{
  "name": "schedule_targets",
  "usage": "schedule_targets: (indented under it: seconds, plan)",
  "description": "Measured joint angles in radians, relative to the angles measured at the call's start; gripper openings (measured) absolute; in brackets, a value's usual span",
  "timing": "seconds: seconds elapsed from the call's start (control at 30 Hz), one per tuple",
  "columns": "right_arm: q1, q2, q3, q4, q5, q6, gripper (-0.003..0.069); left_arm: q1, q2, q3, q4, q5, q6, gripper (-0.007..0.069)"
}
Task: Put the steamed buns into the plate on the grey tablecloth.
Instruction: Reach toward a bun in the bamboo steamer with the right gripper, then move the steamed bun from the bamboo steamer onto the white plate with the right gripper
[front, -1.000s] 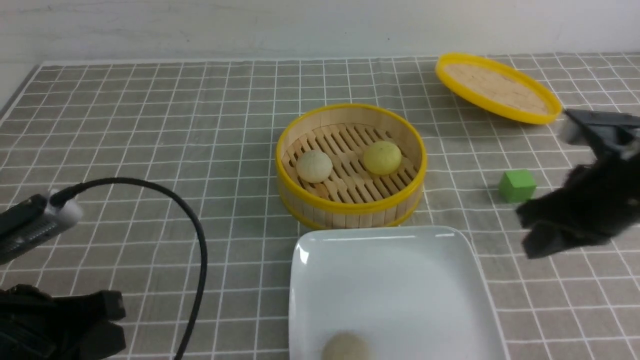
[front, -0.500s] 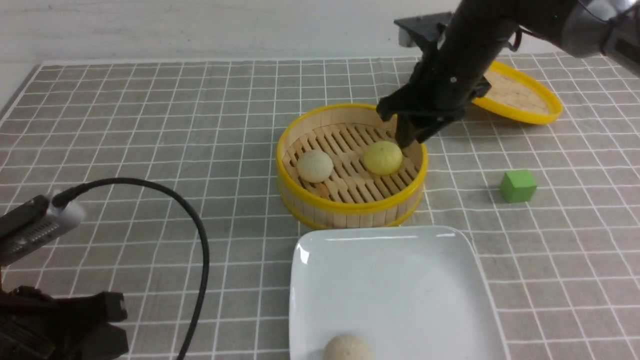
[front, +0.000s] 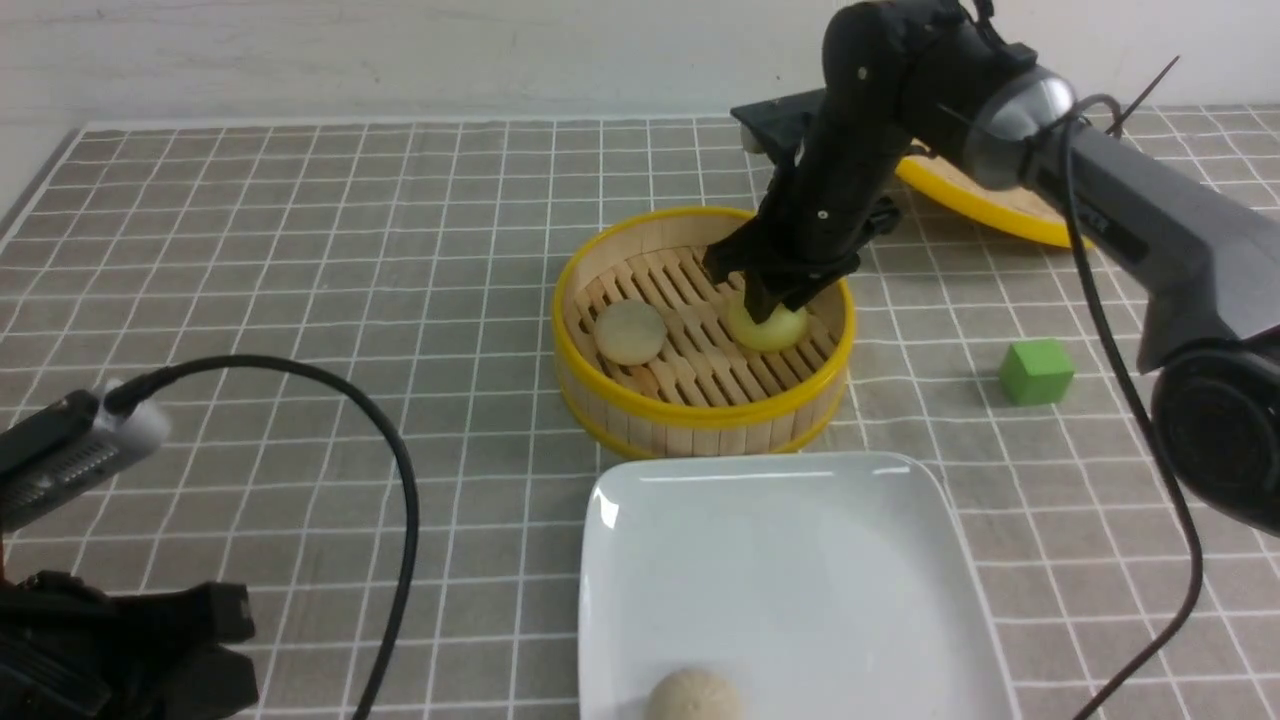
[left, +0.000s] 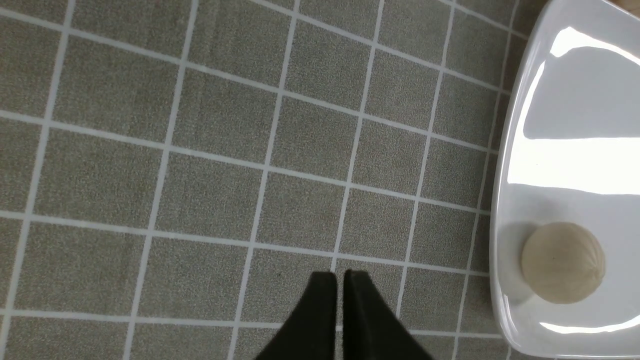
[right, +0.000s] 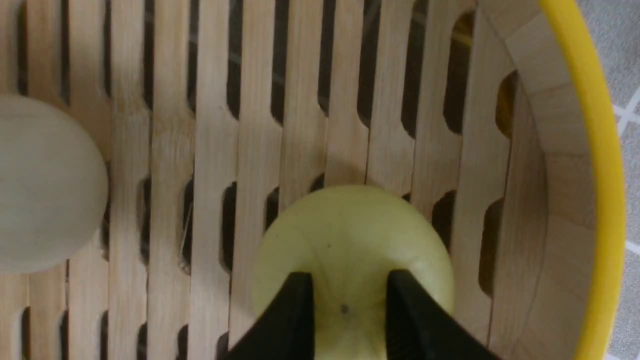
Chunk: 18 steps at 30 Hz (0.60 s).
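A yellow steamed bun (front: 775, 328) and a pale beige bun (front: 630, 332) lie in the round bamboo steamer (front: 700, 412) on the grey tablecloth (front: 300, 250). My right gripper (front: 770, 300) reaches down into the steamer. In the right wrist view its fingertips press into the top of the yellow bun (right: 350, 235), and the right gripper (right: 345, 295) is closing on it; the beige bun (right: 40, 185) lies beside it. Another beige bun (front: 693, 697) lies at the near edge of the white square plate (front: 800, 560). My left gripper (left: 340, 275) is shut and empty above the cloth, beside the plate (left: 505, 200) and its bun (left: 562, 262).
The steamer lid (front: 1010, 215) lies at the back right, partly behind my right arm. A green cube (front: 1036, 371) sits right of the steamer. A black cable (front: 400, 470) loops over the cloth at the front left. The steamer's yellow rim (right: 595, 150) stands close to the right gripper.
My right arm swung in from the right edge to over the steamer, then came down onto the yellow bun. The left arm and the other buns have not moved.
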Motion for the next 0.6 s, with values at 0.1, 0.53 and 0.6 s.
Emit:
schedule_targets:
  seconds: [0.1, 0.53, 0.6]
  plan:
    - [0.000, -0.001, 0.000, -0.002, 0.003, 0.000, 0.0110, 0.000, 0.000, 0.000, 0.000, -0.001, 0.000, 0.0052]
    - [0.007, -0.309, 0.012, 0.059, 0.044, 0.000, 0.0006, 0.000, 0.000, 0.000, 0.000, -0.017, 0.000, 0.0066]
    - [0.011, -0.390, 0.058, 0.079, 0.044, 0.002, 0.0006, 0.000, 0.000, 0.000, 0.000, -0.017, 0.000, 0.0069]
